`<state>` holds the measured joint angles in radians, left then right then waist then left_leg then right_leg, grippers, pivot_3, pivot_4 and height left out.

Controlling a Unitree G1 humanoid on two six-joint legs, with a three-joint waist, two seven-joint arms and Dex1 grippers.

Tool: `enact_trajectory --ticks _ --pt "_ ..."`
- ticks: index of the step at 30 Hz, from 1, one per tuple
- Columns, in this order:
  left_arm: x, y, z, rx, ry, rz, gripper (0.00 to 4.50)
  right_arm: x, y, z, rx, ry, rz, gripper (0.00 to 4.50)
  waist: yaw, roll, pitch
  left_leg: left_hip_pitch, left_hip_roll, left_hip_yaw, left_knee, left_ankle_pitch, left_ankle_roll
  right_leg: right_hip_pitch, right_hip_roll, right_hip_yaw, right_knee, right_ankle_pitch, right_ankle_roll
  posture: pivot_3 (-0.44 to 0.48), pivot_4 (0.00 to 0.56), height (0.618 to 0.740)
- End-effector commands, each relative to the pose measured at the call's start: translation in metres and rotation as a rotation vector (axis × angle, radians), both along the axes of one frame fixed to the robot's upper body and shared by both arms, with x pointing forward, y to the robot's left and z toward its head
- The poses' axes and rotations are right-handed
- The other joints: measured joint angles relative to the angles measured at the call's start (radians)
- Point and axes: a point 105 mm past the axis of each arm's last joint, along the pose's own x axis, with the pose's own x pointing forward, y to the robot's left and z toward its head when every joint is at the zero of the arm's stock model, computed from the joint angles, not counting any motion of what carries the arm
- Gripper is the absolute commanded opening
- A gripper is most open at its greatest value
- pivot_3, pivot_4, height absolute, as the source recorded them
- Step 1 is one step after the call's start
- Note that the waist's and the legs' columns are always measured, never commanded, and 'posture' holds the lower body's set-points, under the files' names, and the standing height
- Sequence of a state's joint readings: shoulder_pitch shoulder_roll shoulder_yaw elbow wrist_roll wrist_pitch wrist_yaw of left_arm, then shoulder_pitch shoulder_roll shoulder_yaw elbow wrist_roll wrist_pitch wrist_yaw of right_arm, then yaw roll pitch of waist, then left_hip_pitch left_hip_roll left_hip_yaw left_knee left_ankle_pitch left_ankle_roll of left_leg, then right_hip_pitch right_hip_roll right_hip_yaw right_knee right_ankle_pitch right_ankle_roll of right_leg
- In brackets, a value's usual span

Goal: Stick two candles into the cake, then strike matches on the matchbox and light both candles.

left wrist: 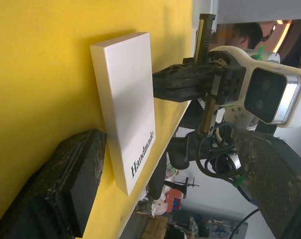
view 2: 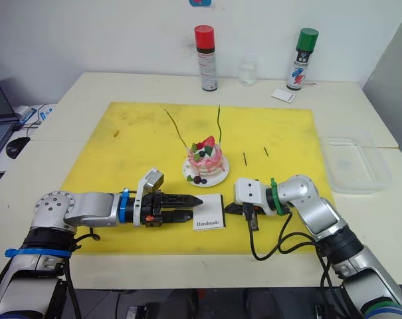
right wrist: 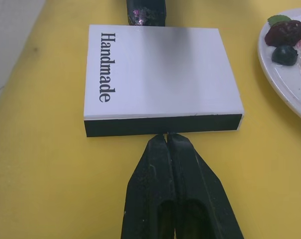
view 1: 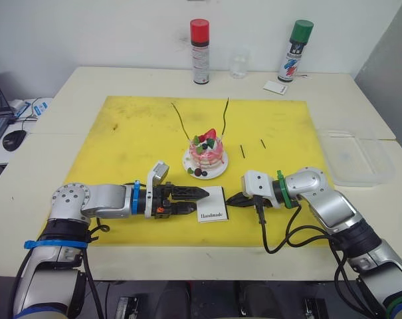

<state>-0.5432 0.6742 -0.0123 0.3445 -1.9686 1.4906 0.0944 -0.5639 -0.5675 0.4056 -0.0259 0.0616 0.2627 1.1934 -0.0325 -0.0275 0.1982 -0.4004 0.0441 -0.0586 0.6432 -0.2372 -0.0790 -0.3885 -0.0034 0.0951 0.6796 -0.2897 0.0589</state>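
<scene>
The flat white rectangular matchbox [view 1: 212, 203], printed "Handmade" in black, is lying on the yellow mat [view 1: 127, 133] near its front edge, between the two grippers. The right gripper [right wrist: 166, 138] is resting with its two black fingers pressed together, their tips touching the dark striking strip on the box's side; nothing is showing between them. The left gripper [view 1: 199, 200] is reaching in from the opposite side with its fingers wide apart, one fingertip [left wrist: 75, 174] lying on the mat against the box's edge; it is holding nothing.

The small round pink-and-white cake [view 1: 208, 151] is sitting on its white plate [view 1: 216, 171] just behind the matchbox. Two thin wavy green candles [view 1: 181, 123] are standing in the cake, leaning apart. Two short dark matches [view 1: 242, 151] are lying on the mat, just to the right of the cake.
</scene>
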Motion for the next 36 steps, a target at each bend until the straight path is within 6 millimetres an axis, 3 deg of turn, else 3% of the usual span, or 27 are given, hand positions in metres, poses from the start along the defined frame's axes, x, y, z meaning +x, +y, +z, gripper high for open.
enact_trajectory --ticks 1,7,36 --pt "-0.007 -0.003 -0.005 0.015 0.014 -0.032 4.5 -0.003 0.004 0.011 0.019 -0.021 0.026 0.02 0.0 0.0 0.0 0.0 0.0 0.0 0.0 0.0 0.0 0.0 0.0 0.0 0.0 0.0 0.0 0.0 0.15 0.74" --pt "-0.008 -0.002 -0.006 0.019 0.016 -0.032 4.5 0.003 0.001 0.015 0.004 -0.016 -0.003 0.02 0.0 0.0 0.0 0.0 0.0 0.0 0.0 0.0 0.0 0.0 0.0 0.0 0.0 0.0 0.0 0.0 0.15 0.74" --pt "-0.007 -0.006 -0.004 0.009 0.011 -0.044 4.5 -0.001 0.035 0.021 0.09 0.047 0.012 0.02 0.0 0.0 0.0 0.0 0.0 0.0 -0.001 0.0 0.0 -0.001 0.0 0.0 0.0 0.0 0.0 0.0 0.15 0.74"
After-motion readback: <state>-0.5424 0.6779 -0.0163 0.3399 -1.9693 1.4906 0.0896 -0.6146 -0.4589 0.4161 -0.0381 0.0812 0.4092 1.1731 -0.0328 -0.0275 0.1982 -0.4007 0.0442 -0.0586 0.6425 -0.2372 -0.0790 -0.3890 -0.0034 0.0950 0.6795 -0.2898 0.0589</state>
